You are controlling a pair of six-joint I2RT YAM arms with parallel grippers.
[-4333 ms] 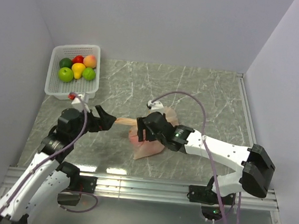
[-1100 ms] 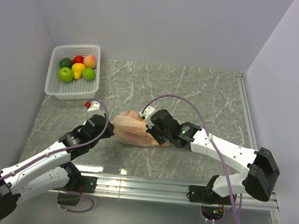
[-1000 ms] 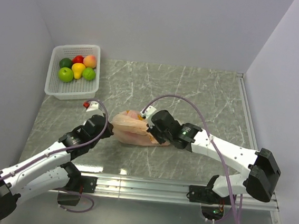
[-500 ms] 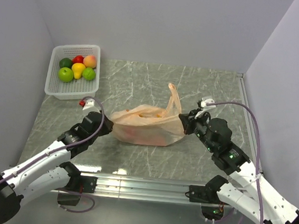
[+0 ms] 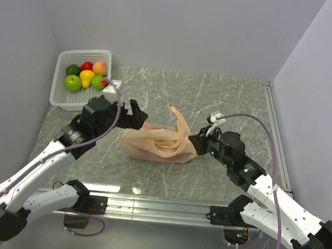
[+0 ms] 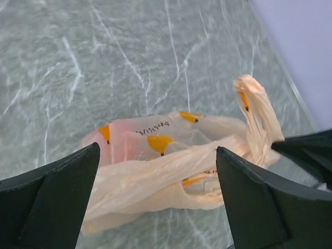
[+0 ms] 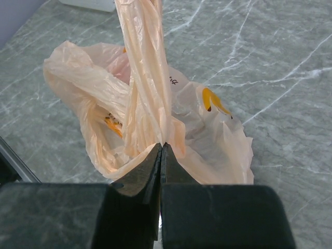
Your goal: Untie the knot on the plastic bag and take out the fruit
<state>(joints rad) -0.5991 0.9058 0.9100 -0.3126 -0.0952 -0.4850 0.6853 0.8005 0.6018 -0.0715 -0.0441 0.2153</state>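
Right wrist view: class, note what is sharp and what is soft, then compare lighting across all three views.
Right wrist view: the plastic bag is crisp, the right fingers pinching its handle near-black and soft-edged. Left wrist view: the open left fingers are dark silhouettes; light glows through the bag. Top external view: even, diffuse light on the marble table, faint shadows.

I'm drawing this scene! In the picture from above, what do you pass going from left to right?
white basket → left end effector → plastic bag → right end effector
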